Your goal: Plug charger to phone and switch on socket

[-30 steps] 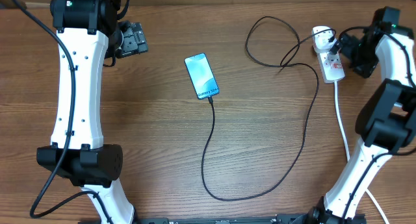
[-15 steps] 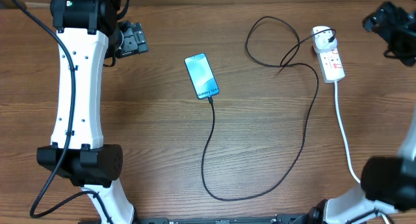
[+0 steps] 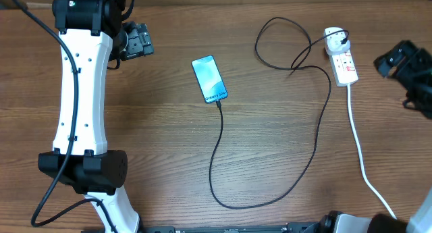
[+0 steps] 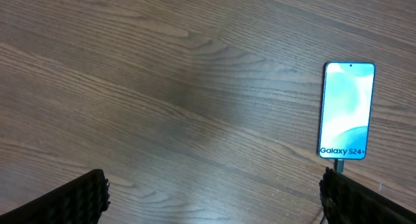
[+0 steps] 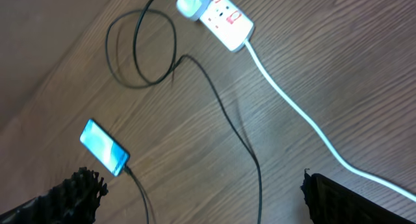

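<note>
1. The phone [image 3: 210, 78] lies screen up and lit near the middle of the bench [image 3: 270, 192]. The charger cable [image 3: 217, 159] meets its lower short end, and the connector looks seated.
2. The cable's plug adapter [image 3: 333, 36] sits in the white power strip [image 3: 345, 69] at far right.
3. Both pincers are spread wide and empty. The left pincer [image 4: 218, 198] hovers left of the phone, and the right pincer [image 5: 205, 201] hangs near the strip, touching nothing.
4. The step in hand looks to be the switch. Whether the red switch [image 5: 224, 16] is already on cannot be told.
5. Next, the right pincer should come down and press that switch with one fingertip, clear of the adapter.
</note>
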You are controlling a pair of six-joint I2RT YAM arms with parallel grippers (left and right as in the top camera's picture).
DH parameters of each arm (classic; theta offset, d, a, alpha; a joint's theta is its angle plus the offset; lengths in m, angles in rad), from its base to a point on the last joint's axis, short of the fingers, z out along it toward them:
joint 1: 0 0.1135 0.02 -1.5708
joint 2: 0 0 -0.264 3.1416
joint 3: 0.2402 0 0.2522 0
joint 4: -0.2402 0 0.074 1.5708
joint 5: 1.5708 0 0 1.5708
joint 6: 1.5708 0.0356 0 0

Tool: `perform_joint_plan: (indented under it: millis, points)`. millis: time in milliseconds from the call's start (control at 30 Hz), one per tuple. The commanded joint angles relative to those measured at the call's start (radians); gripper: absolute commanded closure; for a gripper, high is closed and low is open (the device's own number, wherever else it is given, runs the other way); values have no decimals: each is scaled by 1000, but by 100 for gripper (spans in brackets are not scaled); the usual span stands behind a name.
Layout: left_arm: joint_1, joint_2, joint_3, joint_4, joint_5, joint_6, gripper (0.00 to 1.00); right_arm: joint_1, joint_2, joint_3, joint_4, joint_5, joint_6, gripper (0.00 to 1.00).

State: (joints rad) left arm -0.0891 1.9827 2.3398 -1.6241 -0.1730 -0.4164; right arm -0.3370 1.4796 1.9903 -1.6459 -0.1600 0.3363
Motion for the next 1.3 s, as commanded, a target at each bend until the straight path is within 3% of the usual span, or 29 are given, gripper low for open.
perform_joint_plan:
  millis: [0,233,500,1267]
  points:
    - [4,7,-6,2,-10,-10,0,34,-93,-77,7,-17,0,0]
    - [4,7,-6,2,-10,-10,0,91,-237,-233,-4,-75,1,0]
    - [4,7,-6,2,-10,-10,0,121,-262,-376,-48,-112,8,0]
    - [4,7,-6,2,-10,-10,0,126,-207,-403,-30,-103,-28,0]
